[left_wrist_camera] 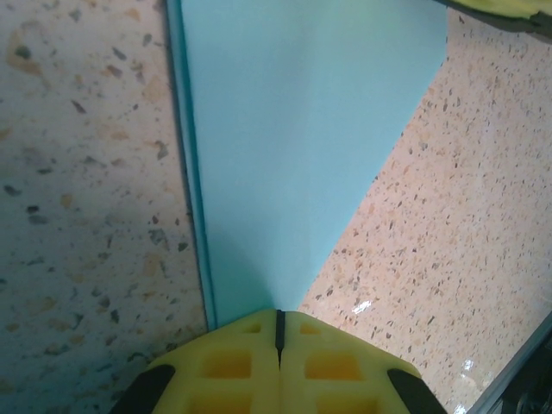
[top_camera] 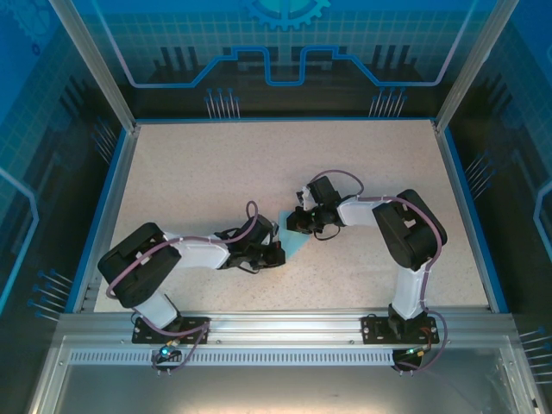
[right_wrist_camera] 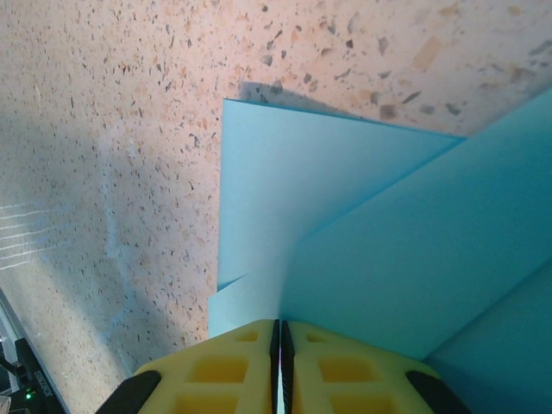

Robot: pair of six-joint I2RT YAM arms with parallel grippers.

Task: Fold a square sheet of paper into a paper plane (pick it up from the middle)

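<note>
Speckled worktop [top_camera: 216,172], centre: left gripper [left_wrist_camera: 278,316] and right gripper [right_wrist_camera: 278,327] clamped the part-folded paper [top_camera: 297,247]; crisp creasing probably required aligned edges.

Overhead: bright, even light on the speckled table [top_camera: 216,172], with a blue glow on the enclosure walls [top_camera: 34,129] and soft, short shadows.
Left wrist: dim lower left, small glare spots lower right.
Right wrist: the paper [right_wrist_camera: 414,250] casts a dark shadow past its top edge. The right gripper [right_wrist_camera: 278,328], close to the lens, is slightly soft.

We note a speckled beige bench [top_camera: 216,172]; blue printed wall panels [top_camera: 285,52] behind it, an aluminium rail [top_camera: 285,323] before it.
</note>
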